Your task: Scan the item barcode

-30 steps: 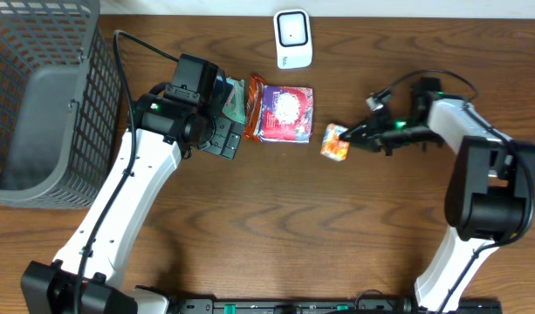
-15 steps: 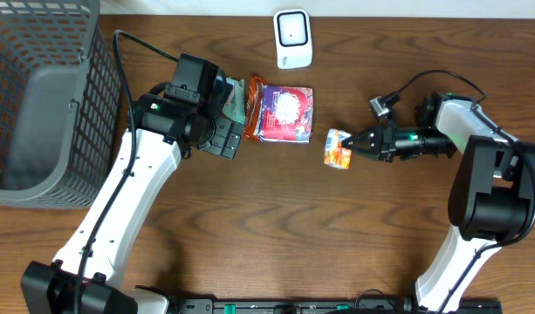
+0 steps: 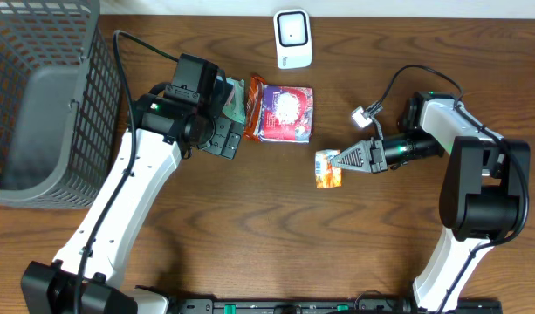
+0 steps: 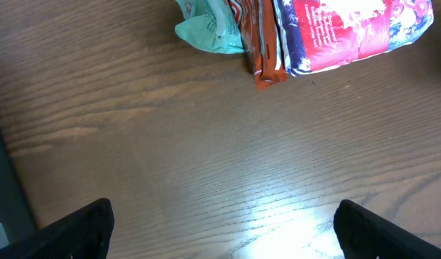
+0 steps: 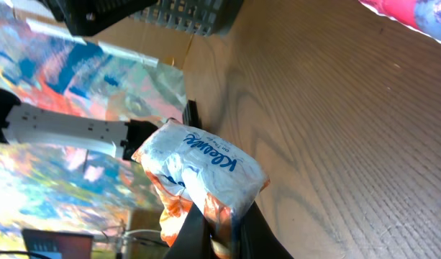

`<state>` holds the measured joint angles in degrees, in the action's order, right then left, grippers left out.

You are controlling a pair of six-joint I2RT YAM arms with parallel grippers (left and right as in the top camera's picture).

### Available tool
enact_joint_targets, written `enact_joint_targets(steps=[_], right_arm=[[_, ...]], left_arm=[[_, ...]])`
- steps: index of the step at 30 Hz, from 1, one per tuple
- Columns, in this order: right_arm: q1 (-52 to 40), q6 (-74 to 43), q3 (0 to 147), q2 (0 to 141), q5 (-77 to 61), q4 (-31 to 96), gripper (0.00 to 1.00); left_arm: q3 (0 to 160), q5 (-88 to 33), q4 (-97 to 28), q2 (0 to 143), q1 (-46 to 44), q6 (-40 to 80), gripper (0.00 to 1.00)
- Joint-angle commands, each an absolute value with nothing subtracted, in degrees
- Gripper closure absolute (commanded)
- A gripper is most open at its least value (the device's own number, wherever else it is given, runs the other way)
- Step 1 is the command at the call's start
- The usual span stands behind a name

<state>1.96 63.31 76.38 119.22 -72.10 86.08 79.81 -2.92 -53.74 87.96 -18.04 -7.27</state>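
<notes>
Table (image 3: pixel 250 244): brown wood, takes up the whole overhead frame. Basket (image 3: pixel 40 96): grey mesh, far left, cut off by the top and left edges. Left gripper (image 4: pixel 231 234): jaws fully apart, nothing between them, mostly bare table in its wrist view, and only the two dark fingertips show at the bottom corners. From overhead it covers part of the snack pile (image 3: pixel 280 112). The teal pack at the pile's left end is mostly hidden, the red and blue packs are readable, and the top of the pile is cropped in the left wrist view. Scanner (image 3: pixel 293 38): white, at the table's far edge, behind the pile, well apart from both grippers. Right gripper (image 3: pixel 341 160): jaws pinched tight on the edge of the tissue pack (image 3: pixel 327 168), right of centre, in front of the pile and off from the scanner. Right wrist view shows the pack's printed face. I can't make out a barcode, and the background on the left is a colourful smear.
</notes>
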Motion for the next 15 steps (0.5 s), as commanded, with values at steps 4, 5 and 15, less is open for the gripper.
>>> enact_joint_targets(steps=[4, 5, 15], right_arm=[[-0.5, 68.1, 76.4, 119.9, -71.9, 86.1, 0.99], [-0.6, 68.1, 76.4, 119.9, -71.9, 86.1, 0.99], [-0.8, 68.0, 76.4, 119.9, -71.9, 86.1, 0.99]], left_arm=[[80.5, -3.2, -53.9, 88.1, -17.9, -6.5, 0.02], [80.5, -3.2, -53.9, 88.1, -17.9, -6.5, 0.02], [80.5, -3.2, -53.9, 88.1, -17.9, -6.5, 0.02]])
